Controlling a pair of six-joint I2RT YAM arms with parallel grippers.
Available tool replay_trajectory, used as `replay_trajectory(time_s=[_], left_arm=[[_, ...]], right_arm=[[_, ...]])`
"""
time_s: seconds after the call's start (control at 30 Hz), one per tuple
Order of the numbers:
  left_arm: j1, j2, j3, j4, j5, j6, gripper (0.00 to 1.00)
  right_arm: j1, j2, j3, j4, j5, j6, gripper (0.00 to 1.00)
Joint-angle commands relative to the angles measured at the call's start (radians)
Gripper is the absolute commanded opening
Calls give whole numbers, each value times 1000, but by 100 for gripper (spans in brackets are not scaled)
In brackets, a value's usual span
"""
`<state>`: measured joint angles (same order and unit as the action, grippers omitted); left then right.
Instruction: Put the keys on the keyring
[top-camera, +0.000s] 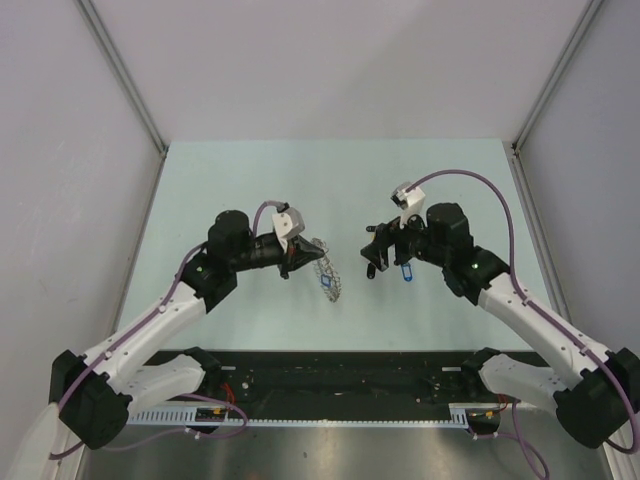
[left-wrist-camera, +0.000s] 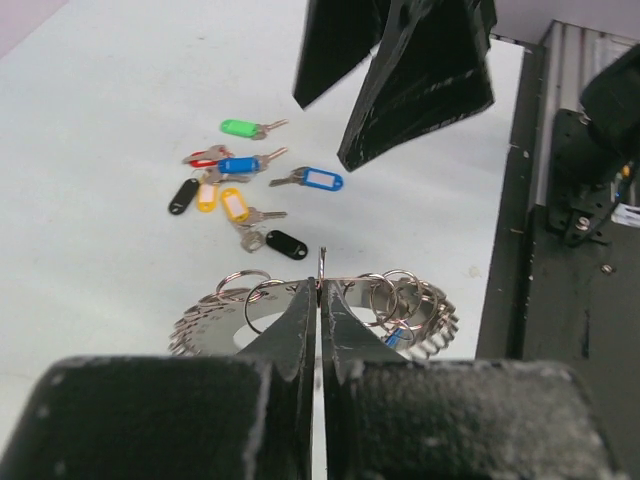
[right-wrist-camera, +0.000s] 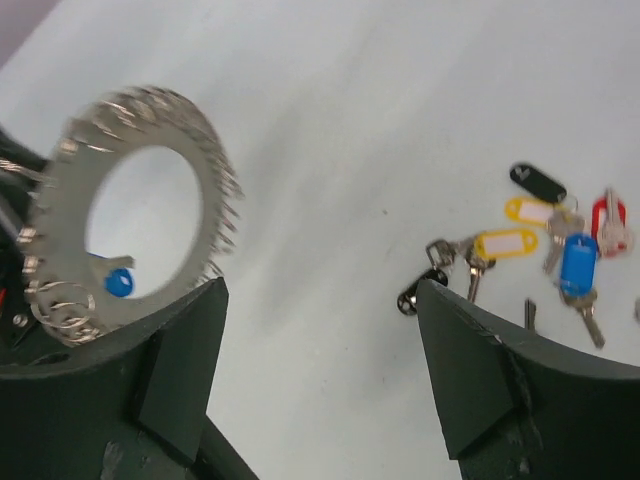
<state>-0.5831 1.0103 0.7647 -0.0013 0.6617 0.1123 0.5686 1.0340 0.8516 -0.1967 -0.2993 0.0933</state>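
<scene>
Keyring (top-camera: 326, 270) is clamped at its rim by the left end effector (left-wrist-camera: 318, 300), whose jaws are pressed together on it. In the top view the ring stands on edge, its long axis running from 11 to 5 o'clock and its open face turned toward 3 o'clock. A blue tag (right-wrist-camera: 118, 283) shows at its lower edge. Right end effector (right-wrist-camera: 320, 290) is released, jaws spread, grasping nothing. Loose keys (left-wrist-camera: 233, 205) lie flat on the tabletop (left-wrist-camera: 100, 120), at 3 o'clock of the ring.

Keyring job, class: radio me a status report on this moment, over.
Left gripper shut on flat grey beaded metal keyring. Right gripper open, empty. Small keys with coloured plastic tags loose on table. Nothing in the way.
</scene>
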Motion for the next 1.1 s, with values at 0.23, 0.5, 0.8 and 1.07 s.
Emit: replay_trajectory(time_s=[0.23,0.5,0.8,1.07], left_arm=[[31,-91,2,46,-126,-16,0],[34,-101,8,30,-140,-13,0],[40,-96,13,23,-142,-16,0],[42,-90,15,20,-139,-16,1]], right_arm=[[-33,306,35,5,198,224,66],[-101,488,35,78,105,284,46],[-113,610,37,187,95,292,33],[-130,658,37,238,132,278,29]])
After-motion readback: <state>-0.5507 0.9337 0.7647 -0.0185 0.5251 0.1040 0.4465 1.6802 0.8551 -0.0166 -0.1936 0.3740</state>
